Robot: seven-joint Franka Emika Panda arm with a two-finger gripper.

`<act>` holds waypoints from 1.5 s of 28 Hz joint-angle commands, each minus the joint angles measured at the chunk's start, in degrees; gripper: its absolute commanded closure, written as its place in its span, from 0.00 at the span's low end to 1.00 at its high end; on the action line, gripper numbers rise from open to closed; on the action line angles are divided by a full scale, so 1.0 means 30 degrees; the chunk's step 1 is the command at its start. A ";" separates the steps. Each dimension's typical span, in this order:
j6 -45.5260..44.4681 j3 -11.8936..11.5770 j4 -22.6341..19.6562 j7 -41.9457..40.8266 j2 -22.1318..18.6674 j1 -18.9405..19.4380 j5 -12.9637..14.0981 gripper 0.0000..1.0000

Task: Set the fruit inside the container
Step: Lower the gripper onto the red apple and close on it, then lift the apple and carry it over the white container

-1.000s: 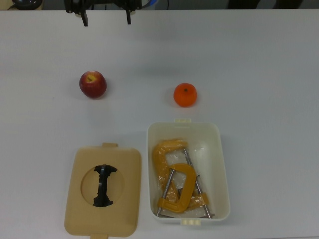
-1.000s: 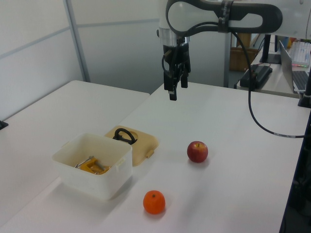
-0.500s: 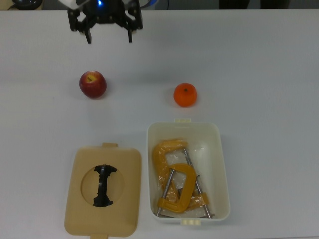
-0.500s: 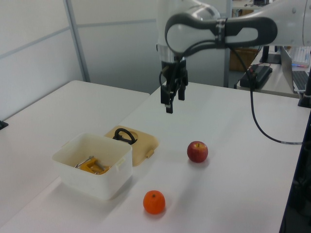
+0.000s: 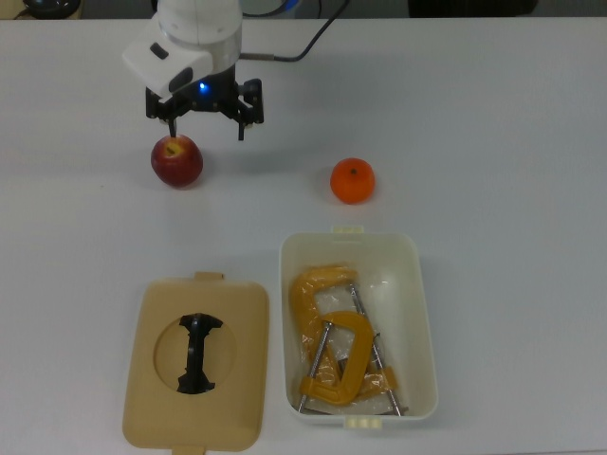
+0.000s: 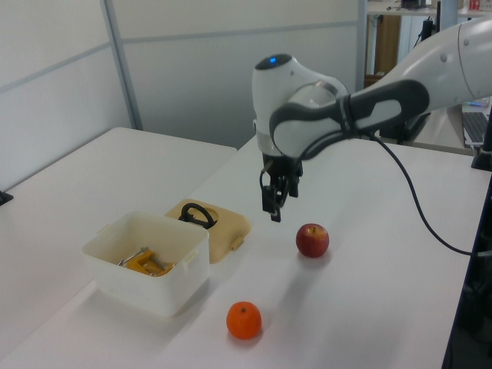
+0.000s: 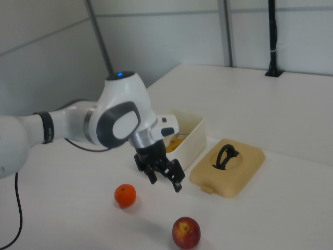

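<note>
The worktop (image 5: pixel 531 114) carries everything, and the biggest change on it is the arm: over the last second it has dropped almost straight down, so the gripper (image 5: pixel 205 127) now hangs just above and beside the apple (image 5: pixel 176 160), where before it sat well above both fruits. The container (image 5: pixel 417 313) sits unmoved near the worktop's near edge, open, with the orange-yellow C-clamps (image 5: pixel 332 346) lying inside it; its lid (image 5: pixel 152 313) lies flat just beside it. Neither fruit has shifted: the apple rests toward the far edge in line with the lid, the mandarin (image 5: pixel 352 180) just beyond the container's far short end. The fingers (image 5: pixel 242 128) are spread wide and hold nothing. The approach looks aimed at the apple first, with no grasp yet made
</note>
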 commanded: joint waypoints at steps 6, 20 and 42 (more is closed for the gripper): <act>0.2491 -0.0153 -0.1971 0.0559 0.0412 -0.1090 -0.1728 0.00; 0.5187 -0.0094 -0.4490 0.3076 0.1379 -0.1530 -0.5476 0.00; 0.2232 0.0111 0.0483 0.4631 0.1730 -0.1530 -0.1969 1.00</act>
